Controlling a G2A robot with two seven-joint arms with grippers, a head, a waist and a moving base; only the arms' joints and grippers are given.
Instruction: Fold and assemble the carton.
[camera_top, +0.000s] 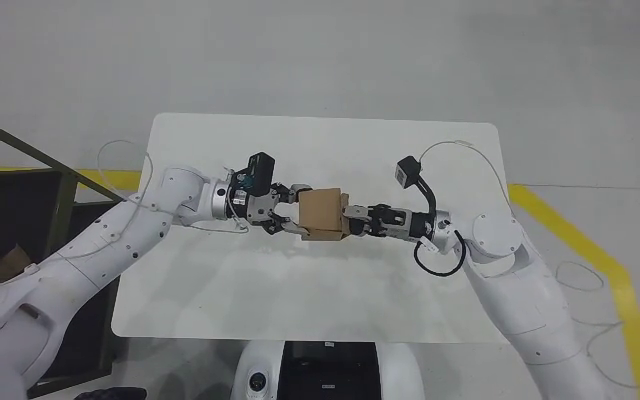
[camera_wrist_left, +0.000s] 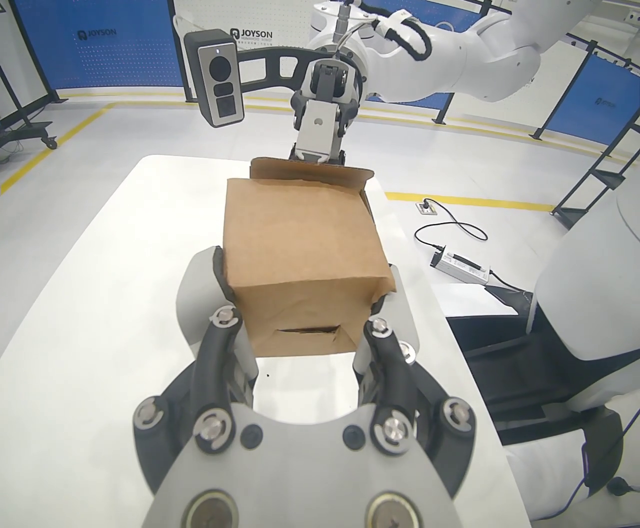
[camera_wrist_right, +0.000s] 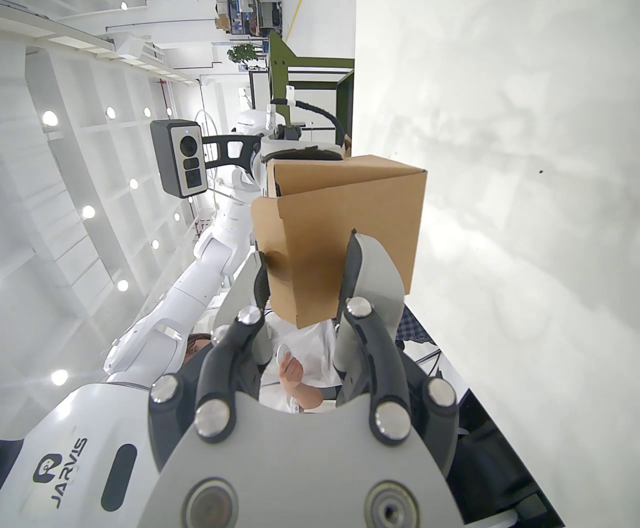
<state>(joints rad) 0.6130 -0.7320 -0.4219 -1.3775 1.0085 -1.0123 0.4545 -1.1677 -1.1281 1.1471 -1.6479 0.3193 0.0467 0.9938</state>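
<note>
A brown cardboard carton (camera_top: 322, 211) is held above the middle of the white table (camera_top: 200, 290), between the two arms. My left gripper (camera_top: 292, 212) is shut on the carton (camera_wrist_left: 300, 250) at its closed end, one finger (camera_wrist_left: 220, 272) on each side. That end shows a tucked slot. My right gripper (camera_top: 350, 220) is at the opposite, open end. There it is part open around a flap (camera_wrist_right: 305, 260) of the carton, with one finger (camera_wrist_right: 372, 270) outside the flap and the other behind it. In the left wrist view the right gripper (camera_wrist_left: 317, 157) sits behind the raised far flap.
The table (camera_wrist_left: 100, 250) under the carton is bare. A dark frame with a cardboard piece (camera_top: 12, 262) stands off the table's left edge. A power brick and cable (camera_wrist_left: 457, 265) lie on the floor beyond the table.
</note>
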